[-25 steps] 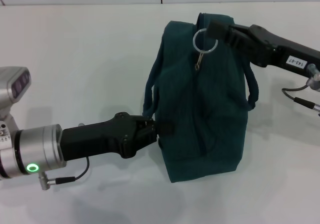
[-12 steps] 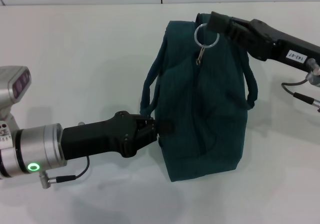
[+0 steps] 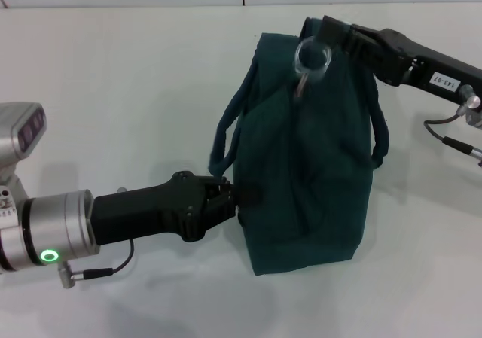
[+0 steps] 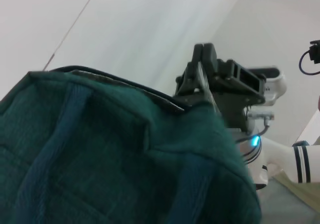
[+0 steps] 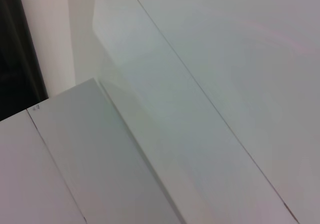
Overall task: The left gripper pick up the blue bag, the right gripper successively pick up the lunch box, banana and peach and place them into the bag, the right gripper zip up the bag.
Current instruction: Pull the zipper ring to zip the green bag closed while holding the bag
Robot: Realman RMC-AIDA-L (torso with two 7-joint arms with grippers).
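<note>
Bag (image 3: 309,150) stands mid-table. Left gripper (image 3: 226,196) clamps its 9 o'clock edge by the strap — likely bracing it. Right gripper (image 3: 322,35), at 12 o'clock, pinches the zip ring (image 3: 310,58) — judged the zipping step.

The dark teal fabric bag (image 3: 305,157) stands upright on the white table (image 3: 120,89), right of centre. The black two-fingered left gripper (image 3: 239,196) meets the bag's lower left edge, just below the looped carry handle (image 3: 224,138). The black labelled right gripper (image 3: 322,31) is at the bag's top far end, touching the silver zip-pull ring (image 3: 310,58).
</note>
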